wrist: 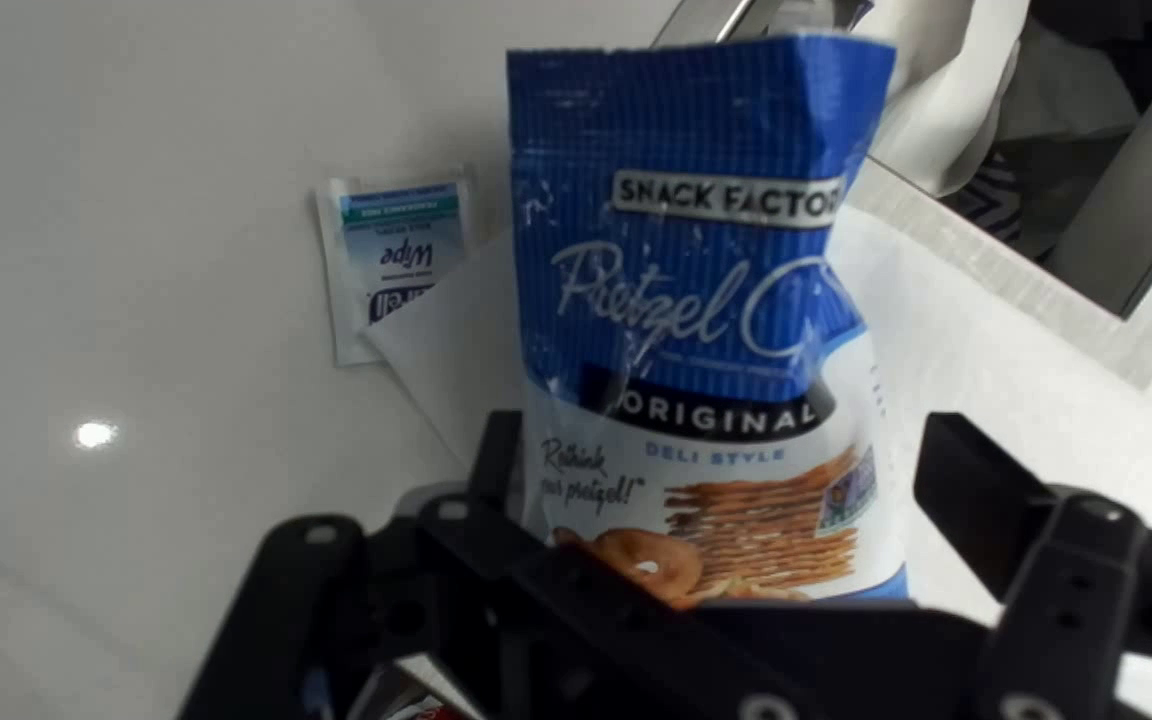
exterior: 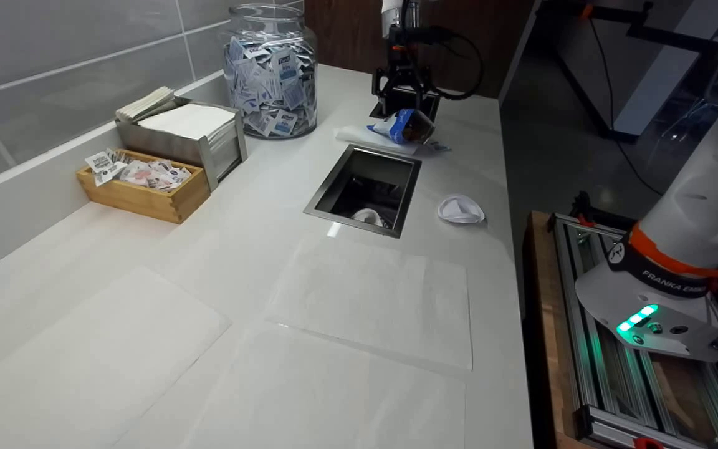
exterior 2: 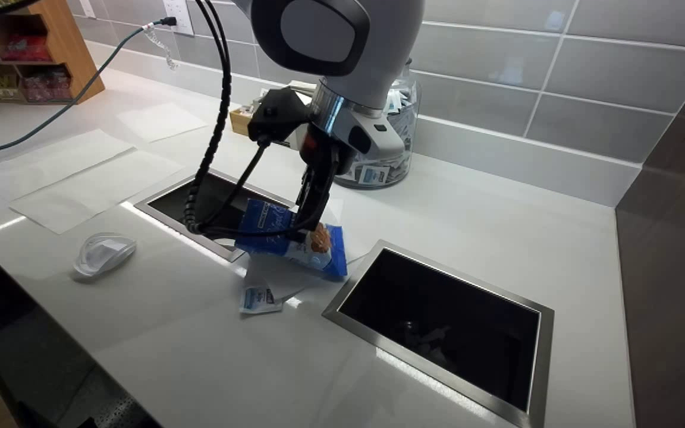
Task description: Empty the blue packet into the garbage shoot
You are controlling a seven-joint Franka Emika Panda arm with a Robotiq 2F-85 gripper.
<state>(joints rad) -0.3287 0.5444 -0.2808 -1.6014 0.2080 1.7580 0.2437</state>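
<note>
While the black two-finger gripper point(wrist: 726, 455) reaches in from the bottom of the wrist view with its fingers spread wide, the glossy blue-and-white plastic pretzel packet point(wrist: 686, 300) sits between them, unclamped: a strip of white shows beside the finger at the right, and whether the one at the left touches it I cannot tell. In that frame the packet fills the middle, its long axis running nearly vertically, the blue top end toward the upper edge and the bottom end partly hidden behind the gripper. In an exterior view it appears just left of centre, over a loose sheet of white paper point(exterior 2: 277, 276), its axis sloping from upper left to lower right; the blue top end points toward a dark rectangular hole in a thin steel frame point(exterior 2: 179, 225), and the blue strip at the bottom end points toward a similar steel-framed hole point(exterior 2: 543, 356) at the lower right. Its upper part is bright blue with fine vertical ribs, bearing a pale-edged label reading SNACK FACTOR and white script that begins Pretzel; below curves a black band reading ORIGINAL, then white film with pictures of a round pretzel and a stack of thin brown crisps. The film is creased and shiny, pinched inward along the right edge at mid-height.
</note>
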